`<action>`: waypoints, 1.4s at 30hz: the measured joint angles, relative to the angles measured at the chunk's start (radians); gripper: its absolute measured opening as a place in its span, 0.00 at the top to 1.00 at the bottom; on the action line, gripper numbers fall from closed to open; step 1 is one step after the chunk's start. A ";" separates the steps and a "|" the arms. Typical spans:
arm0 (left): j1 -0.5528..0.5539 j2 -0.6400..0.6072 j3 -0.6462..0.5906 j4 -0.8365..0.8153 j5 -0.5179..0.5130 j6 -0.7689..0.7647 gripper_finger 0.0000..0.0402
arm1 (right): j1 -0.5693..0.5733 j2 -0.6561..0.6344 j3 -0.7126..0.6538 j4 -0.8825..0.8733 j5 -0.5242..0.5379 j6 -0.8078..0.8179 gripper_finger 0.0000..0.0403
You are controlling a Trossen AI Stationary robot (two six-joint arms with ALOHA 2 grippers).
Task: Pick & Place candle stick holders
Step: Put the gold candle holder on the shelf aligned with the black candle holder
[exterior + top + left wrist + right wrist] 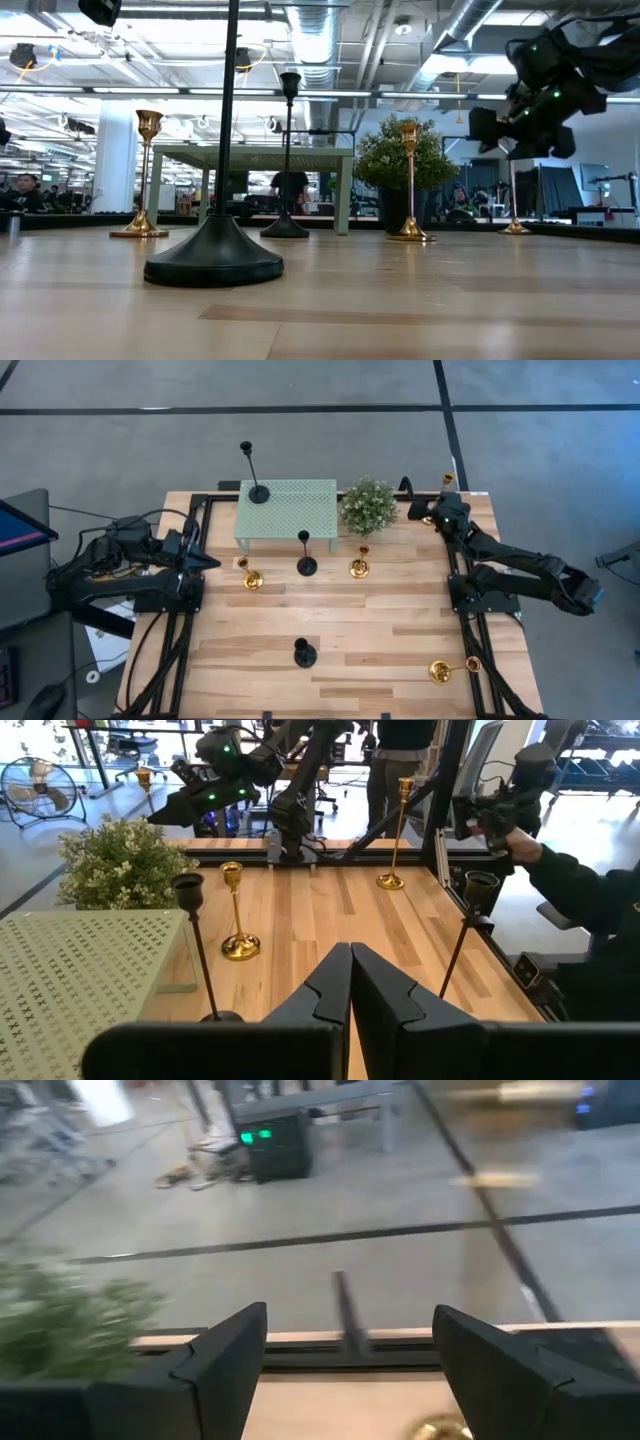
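Note:
Three black and four gold candle stick holders stand upright on their round bases. One black holder (258, 491) stands on the mint-green little table (300, 510). In front of that table stand a gold holder (252, 577), a black holder (306, 565) and another gold holder (360, 567). A black holder (304, 653) and a gold holder (440, 671) stand near the front edge. My right gripper (430, 495) is open at the far right corner by the last gold holder (448, 480), whose gold base (440, 1430) shows low between the fingers. My left gripper (213, 562) is shut and empty at the table's left.
A bushy green potted plant (368, 505) stands right of the little table, close to my right gripper. Black frame rails (190, 620) run along the table's left and right sides. A person's sleeve and hand (560, 870) show beyond the table's near edge. The wood in the middle is bare.

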 joint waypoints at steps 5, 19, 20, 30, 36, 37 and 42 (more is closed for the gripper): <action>0.000 0.000 0.000 0.000 0.000 0.000 0.98 | 0.085 0.000 0.000 0.085 -0.054 -0.015 0.32; 0.000 0.000 0.001 0.000 0.000 0.000 0.98 | 0.129 0.014 0.294 -0.243 0.131 -0.180 0.32; 0.000 0.000 0.001 0.000 0.000 0.003 0.98 | 0.127 0.017 0.317 -0.277 0.138 -0.172 0.32; 0.000 0.000 0.001 -0.001 0.000 0.058 0.98 | 0.105 0.090 0.321 -0.501 0.139 0.055 0.32; 0.000 0.000 0.002 -0.007 0.000 0.059 0.98 | 0.025 0.182 0.290 -0.378 0.161 0.032 0.32; 0.000 0.000 0.002 -0.008 0.000 0.059 0.98 | 0.006 0.198 0.288 -0.347 0.157 0.014 0.32; 0.000 0.000 0.002 -0.008 0.000 0.053 0.98 | -0.084 0.271 0.285 -0.248 0.089 -0.018 0.32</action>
